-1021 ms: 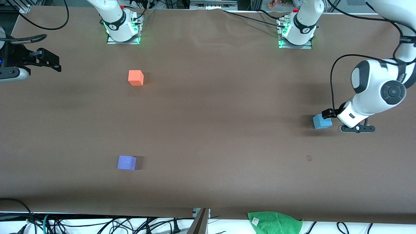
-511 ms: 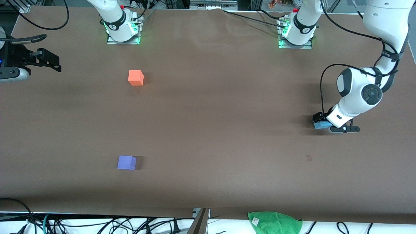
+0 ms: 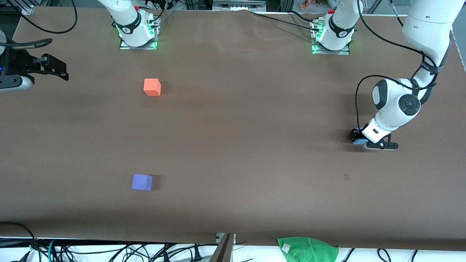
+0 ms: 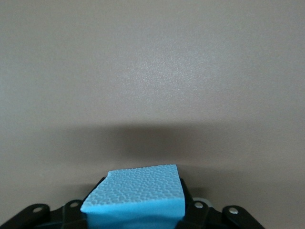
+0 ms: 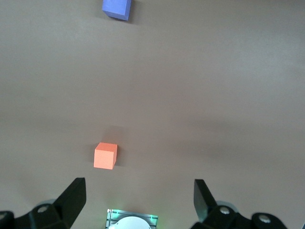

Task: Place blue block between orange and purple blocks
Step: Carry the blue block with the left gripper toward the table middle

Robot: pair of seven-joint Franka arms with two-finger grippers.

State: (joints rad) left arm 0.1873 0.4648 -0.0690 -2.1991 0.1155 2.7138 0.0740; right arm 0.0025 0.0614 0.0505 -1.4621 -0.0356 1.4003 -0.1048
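The blue block (image 3: 356, 141) sits on the brown table toward the left arm's end. My left gripper (image 3: 359, 137) is down over it, and only a sliver of blue shows under the wrist. In the left wrist view the blue block (image 4: 136, 195) fills the gap of the left gripper (image 4: 142, 185), whose black fingers press against its two sides. The orange block (image 3: 152, 87) and the purple block (image 3: 142, 182) stand toward the right arm's end, with the purple one nearer the front camera. My right gripper (image 3: 60, 69) waits open above that end, with the orange block (image 5: 105, 156) and purple block (image 5: 116, 8) in its view.
A green cloth (image 3: 307, 249) lies on the table's edge nearest the front camera. Cables hang along that edge. The two arm bases (image 3: 137, 31) (image 3: 333, 34) stand along the table's edge farthest from the front camera. A small dark mark (image 3: 346, 177) is on the table near the blue block.
My left gripper has moved from beside the blue block to over it and lower, so the block is now mostly covered. The right arm and the other blocks have not moved.
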